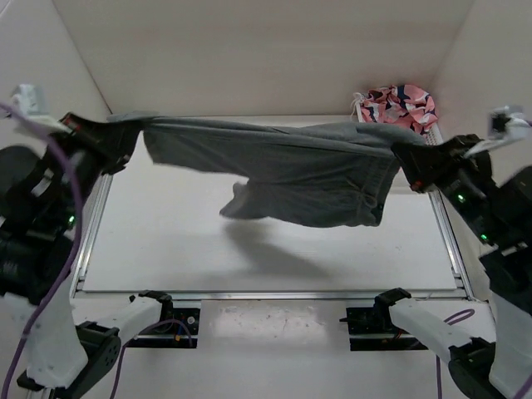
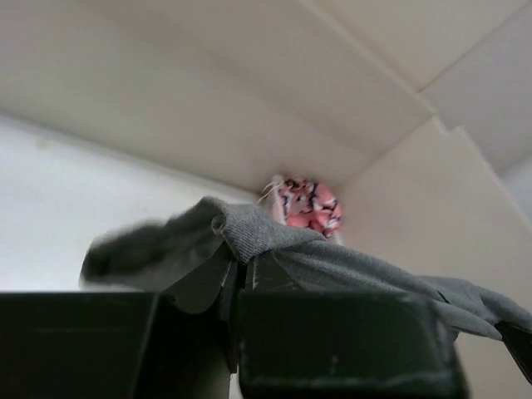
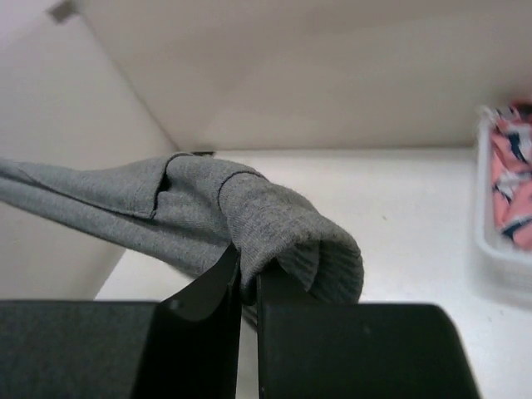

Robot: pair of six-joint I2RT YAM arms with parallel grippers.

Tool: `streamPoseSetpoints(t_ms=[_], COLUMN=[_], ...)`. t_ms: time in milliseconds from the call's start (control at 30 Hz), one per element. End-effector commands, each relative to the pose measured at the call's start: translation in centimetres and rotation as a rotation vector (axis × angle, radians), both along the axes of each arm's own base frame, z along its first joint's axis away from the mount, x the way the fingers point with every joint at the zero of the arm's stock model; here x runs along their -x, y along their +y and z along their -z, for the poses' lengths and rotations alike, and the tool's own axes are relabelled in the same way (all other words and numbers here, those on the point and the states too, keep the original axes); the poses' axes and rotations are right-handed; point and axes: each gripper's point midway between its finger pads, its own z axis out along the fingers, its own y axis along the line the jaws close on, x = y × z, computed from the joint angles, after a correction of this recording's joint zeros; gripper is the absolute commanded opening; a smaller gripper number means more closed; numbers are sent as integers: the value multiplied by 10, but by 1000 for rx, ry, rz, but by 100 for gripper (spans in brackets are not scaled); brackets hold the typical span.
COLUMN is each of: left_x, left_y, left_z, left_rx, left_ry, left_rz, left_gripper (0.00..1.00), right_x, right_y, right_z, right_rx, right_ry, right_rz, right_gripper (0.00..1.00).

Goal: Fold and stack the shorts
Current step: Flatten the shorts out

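The grey shorts are held stretched above the table between the left gripper and the right gripper, each clamped on an edge, fingertips buried in cloth.

The dark grey shorts hang stretched taut in the air above the table.

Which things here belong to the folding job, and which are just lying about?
Job: grey shorts, stretched in the air between the left gripper and right gripper.
Lying about: patterned garment, untouched in a white bin at the far right.
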Motion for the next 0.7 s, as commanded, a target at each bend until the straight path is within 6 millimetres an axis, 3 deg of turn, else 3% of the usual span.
streamPoseSetpoints(t_ms=[0, 133, 233, 267, 367, 400, 433, 467, 500, 567, 600, 633, 667], left_x=[39, 74, 80, 76, 36, 21, -7, -20, -42, -78, -106, -124, -142], left_y=[54, 66, 69, 69, 58, 55, 49, 46, 43, 38, 31, 37, 38], left_z=[-39, -62, -69, -64, -30, -18, 10, 25, 46, 90, 118, 138, 157], left_rx=[-32, -19, -19, -24, -70, -82, -110, -114, -136, -172, -184, -195, -195], left_ry=[-156, -241, -264, -250, -125, -89, -9, 35, 98, 210, 288, 342, 390], left_rz=[-237, -264, -275, -274, -256, -254, -250, -247, -253, -251, -235, -259, -261], left_gripper=[10, 10, 10, 10, 10, 10, 10, 10, 10, 10, 10, 10, 10], right_x=[37, 66, 70, 63, 49, 36, 29, 20, 2, -23, -46, -62, -87], right_y=[-29, -30, -31, -31, -36, -32, -31, -32, -27, -19, -10, -7, 0], right_z=[-26, -38, -33, -25, -2, 20, 33, 43, 76, 102, 143, 159, 161], right_rx=[95, 78, 76, 85, 101, 117, 131, 143, 182, 208, 262, 286, 277], right_ry=[-140, -194, -175, -148, -78, -11, 22, 47, 132, 187, 283, 305, 278], right_rz=[50, -2, -4, 6, 57, 66, 74, 95, 100, 106, 98, 106, 126], right_gripper=[0, 0, 0, 0, 0, 0, 0, 0, 0, 0, 0, 0, 0])
